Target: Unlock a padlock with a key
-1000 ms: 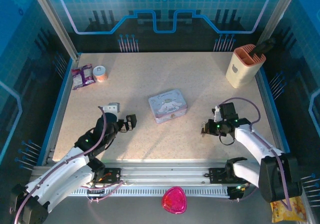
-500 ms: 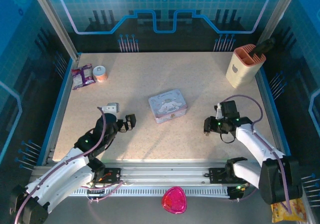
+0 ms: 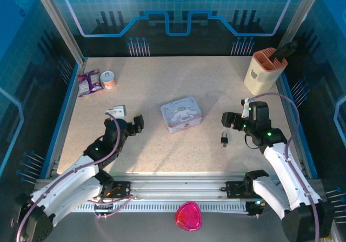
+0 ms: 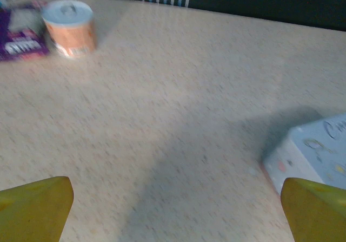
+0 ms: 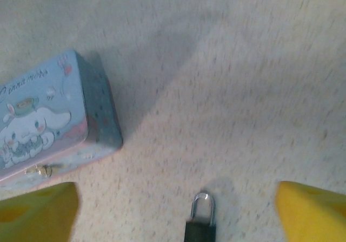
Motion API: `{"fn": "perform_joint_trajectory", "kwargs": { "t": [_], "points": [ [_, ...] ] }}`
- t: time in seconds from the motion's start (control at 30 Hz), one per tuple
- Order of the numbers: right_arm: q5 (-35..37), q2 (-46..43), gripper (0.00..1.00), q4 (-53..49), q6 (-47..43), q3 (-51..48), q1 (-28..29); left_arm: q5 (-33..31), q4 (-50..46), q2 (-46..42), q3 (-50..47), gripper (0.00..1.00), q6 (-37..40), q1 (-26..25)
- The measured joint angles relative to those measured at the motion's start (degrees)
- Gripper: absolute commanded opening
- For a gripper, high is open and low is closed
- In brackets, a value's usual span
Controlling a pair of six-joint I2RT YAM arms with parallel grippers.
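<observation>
— Any change?
— Lifted the right gripper (image 3: pixel 227 121) up-frame, spread wide and empty. Left the padlock (image 3: pixel 224 139) lying right of centre, apart from the tin (image 3: pixel 181 113).
— Meaning?
— Probably set down; shackle looks seated. Cannot make out the key. Left gripper (image 3: pixel 137 123) wide too.

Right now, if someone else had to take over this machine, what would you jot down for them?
Left gripper: open, empty, well above the table, left of the pale blue rectangular cartoon tin.
Right gripper: open, empty, close by the tiny dark padlock with thin metal shackle, which lies free on the table.
Done: nothing I can confirm; shackle looks shut.
Left: unlock.
</observation>
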Motion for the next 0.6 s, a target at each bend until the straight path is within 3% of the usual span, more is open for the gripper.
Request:
{"fn": "perform_joint_trajectory", "kwargs": {
  "t": [0.1, 0.27, 0.43, 0.6],
  "points": [
    [3.63, -0.37, 1.0, 4.61, -3.76, -0.76, -0.04, -4.94, 10.43, 2.86, -2.12, 0.99, 6.45, 0.46],
    [11.19, -0.42, 1.0, 16.31, -9.4, -7.76, -0.11, -7.43, 28.57, 9.62, -8.87, 0.99, 18.12, 4.81],
    [15.87, 3.63, 1.0, 29.62, -13.81, -15.56, -0.31, -6.58, 34.18, 17.18, -8.94, 0.99, 20.0, 12.0],
    [15.32, 14.34, 1.0, 44.63, -17.16, -19.74, -0.31, -1.79, 43.15, 26.67, -9.09, 0.99, 20.28, 17.05]
  ]
}}
